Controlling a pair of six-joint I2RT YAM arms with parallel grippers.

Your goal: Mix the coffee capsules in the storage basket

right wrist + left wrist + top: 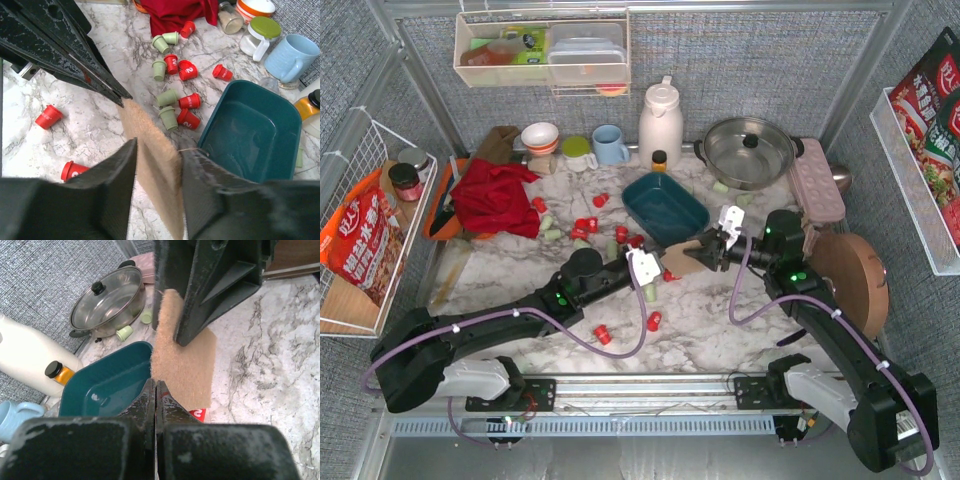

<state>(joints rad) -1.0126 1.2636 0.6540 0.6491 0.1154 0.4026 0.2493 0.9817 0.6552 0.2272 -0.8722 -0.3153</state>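
Colour key: counter [520,280], white marble pattern with grey veining; storage basket [665,208], plain dark teal; coffee capsules [190,101], bright red with white print, or pale mint green; pad [187,362], plain tan; fingers [146,407], black, scuffed grey; cloth [495,195], red; mug [610,145], light blue; pot [750,150], silver with black knob; back wall [750,60], grey weave.

High rear overview, two close wrist views, all sharing storage basket [665,208]
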